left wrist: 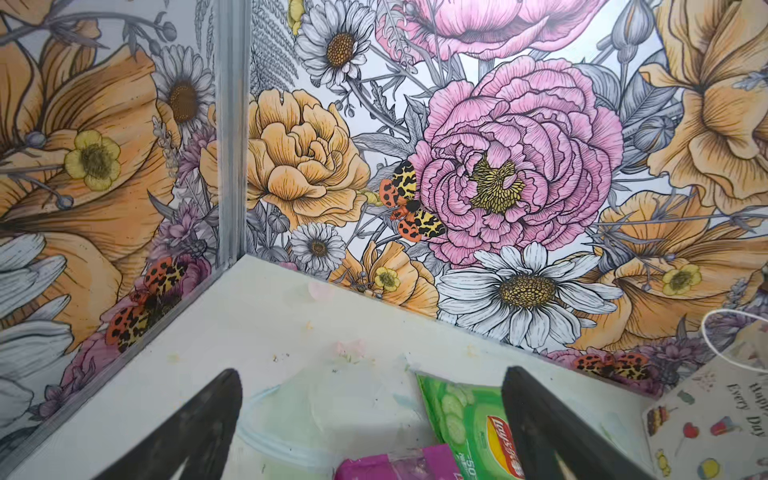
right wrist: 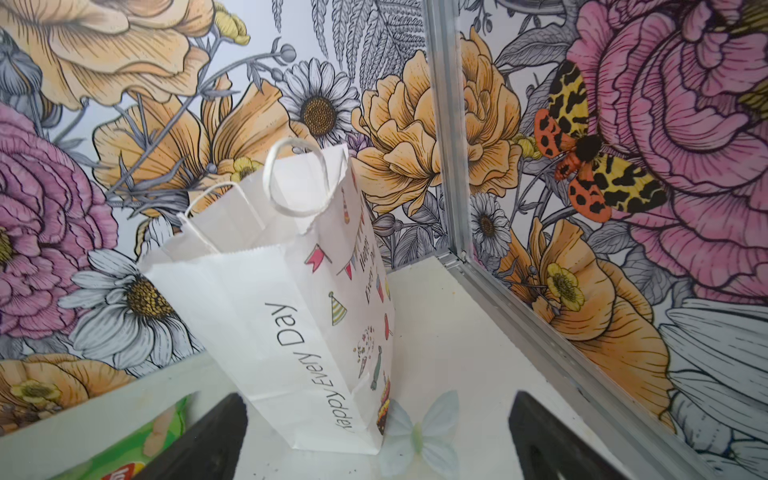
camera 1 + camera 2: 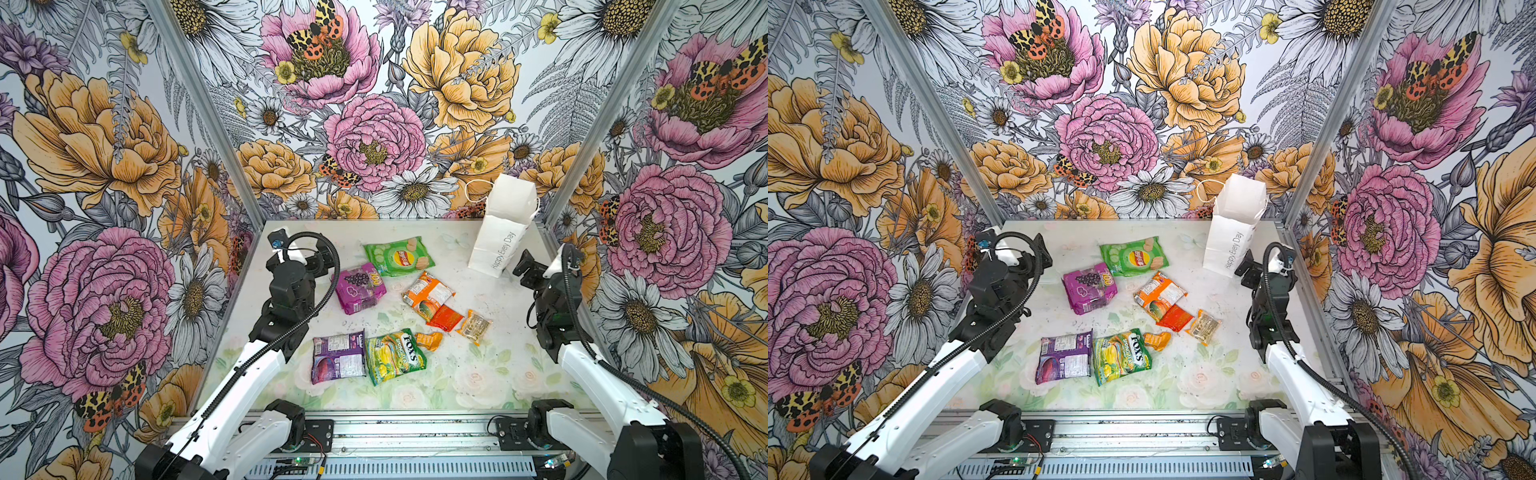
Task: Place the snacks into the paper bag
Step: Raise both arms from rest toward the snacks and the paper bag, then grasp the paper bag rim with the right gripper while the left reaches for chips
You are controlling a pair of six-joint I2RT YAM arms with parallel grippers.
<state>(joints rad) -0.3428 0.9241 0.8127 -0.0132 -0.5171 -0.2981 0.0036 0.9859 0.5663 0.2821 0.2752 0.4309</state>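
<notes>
Lying loose on the surface (image 3: 478, 365) in both top views, eight snacks (image 3: 428, 293) await the bag (image 3: 500, 232) standing far right; left wrist view: left jaws apart, best pinch the Lay's (image 1: 465, 415) by its edge; right wrist view: right jaws apart facing the bag.

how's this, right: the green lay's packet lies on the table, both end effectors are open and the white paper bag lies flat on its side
No. The white paper bag stands on its base, as the right wrist view shows. The green Lay's packet does lie on the table, and the left end effector and right end effector are open.
</notes>
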